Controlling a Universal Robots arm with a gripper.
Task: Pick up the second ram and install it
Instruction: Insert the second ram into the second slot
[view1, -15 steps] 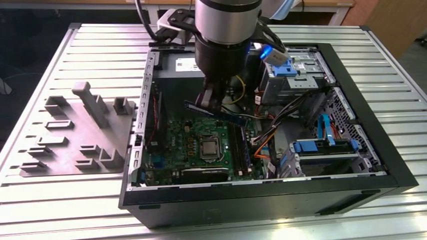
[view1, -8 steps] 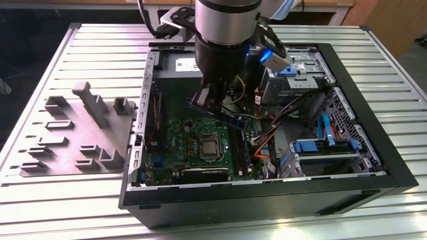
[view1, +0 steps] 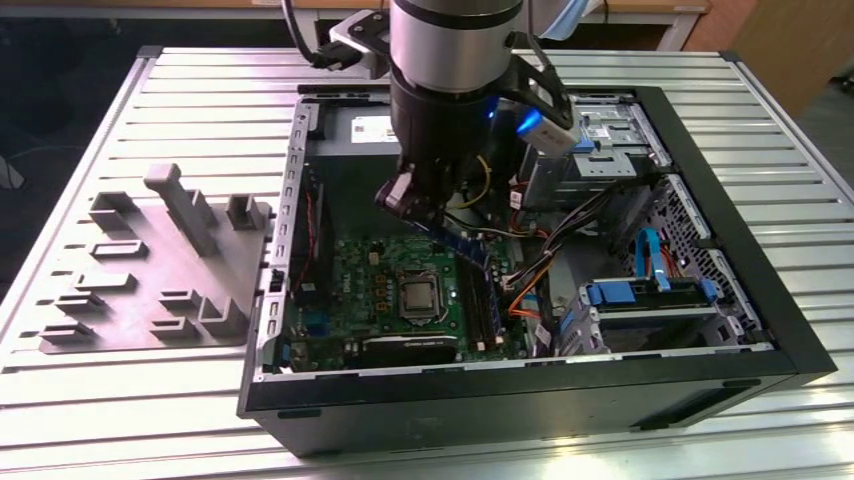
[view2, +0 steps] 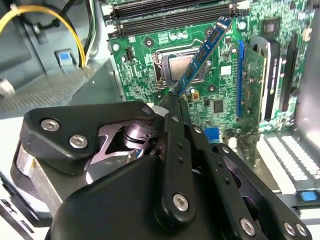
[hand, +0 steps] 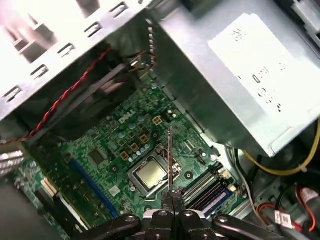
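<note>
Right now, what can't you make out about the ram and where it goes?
- Second wrist view: the gripped end of the second ram, hidden inside the gripper.
- First wrist view: the ram's flat faces, because it shows edge-on as a thin line.
- Exterior view: the memory slots, too small and crowded by cables to tell whether any is filled.

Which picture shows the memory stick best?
The second wrist view: the memory stick shows its long blue side. The first wrist view sees the stick edge-on, a thin line; the exterior view shows the stick small and tilted.
</note>
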